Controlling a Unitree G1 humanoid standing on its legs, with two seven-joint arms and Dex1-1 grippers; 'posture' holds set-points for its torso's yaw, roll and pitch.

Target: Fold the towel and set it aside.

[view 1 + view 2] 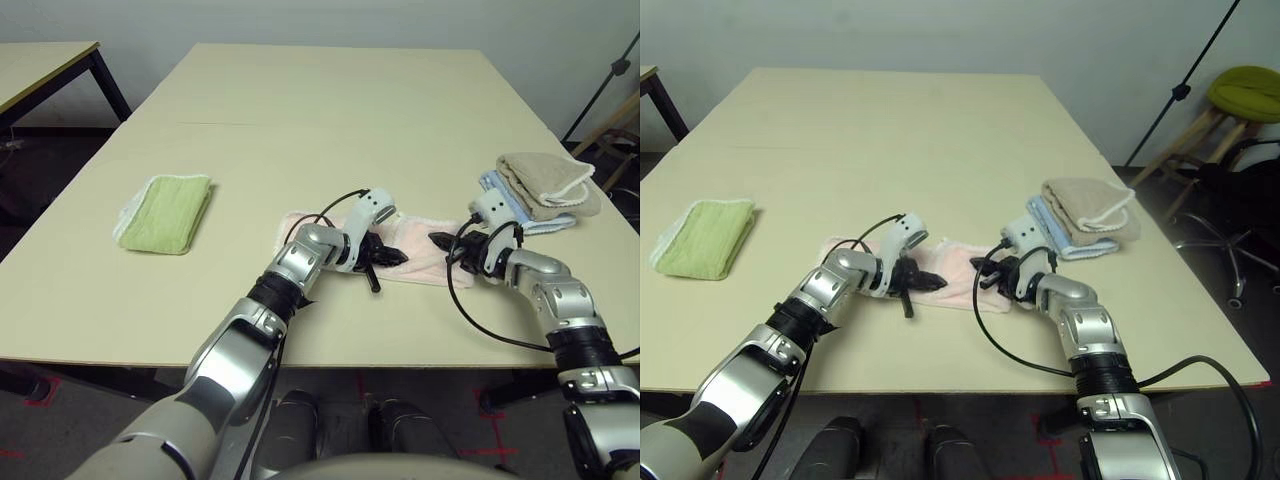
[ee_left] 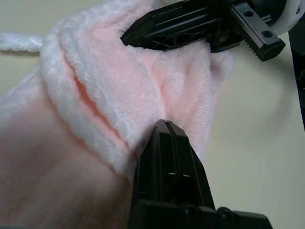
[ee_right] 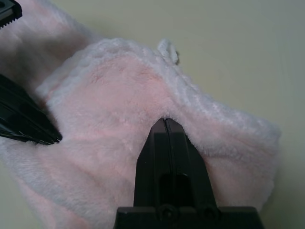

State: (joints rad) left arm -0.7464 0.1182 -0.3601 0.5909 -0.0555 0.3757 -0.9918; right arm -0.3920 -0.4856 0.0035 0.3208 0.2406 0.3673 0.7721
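Near the front edge of the pale surface [image 1: 300, 100], the pink towel [image 1: 420, 250] lies in a low, narrow heap running left to right, its white-trimmed edges bunched in layers. Both hands rest on it. The left hand [image 1: 398, 255] reaches across from the left and points toward the right, its two black fingers [image 2: 167, 157] pressed together with a fold of the pink terry pinched at their tips, close to the middle of the heap. The right hand [image 1: 440, 241] comes in from the right end and points toward the left hand; its fingers [image 3: 167, 143] are likewise pressed together, nipping the pile of the towel at its right portion. The two hands' tips sit near each other, apart by a short stretch of cloth. Well to the left on the surface lies a small folded lime-green towel [image 1: 168, 212]. Just beyond the right hand, near the surface's right edge, a folded beige towel [image 1: 548, 183] sits on top of a light blue one [image 1: 500, 190], apart from the pink heap.
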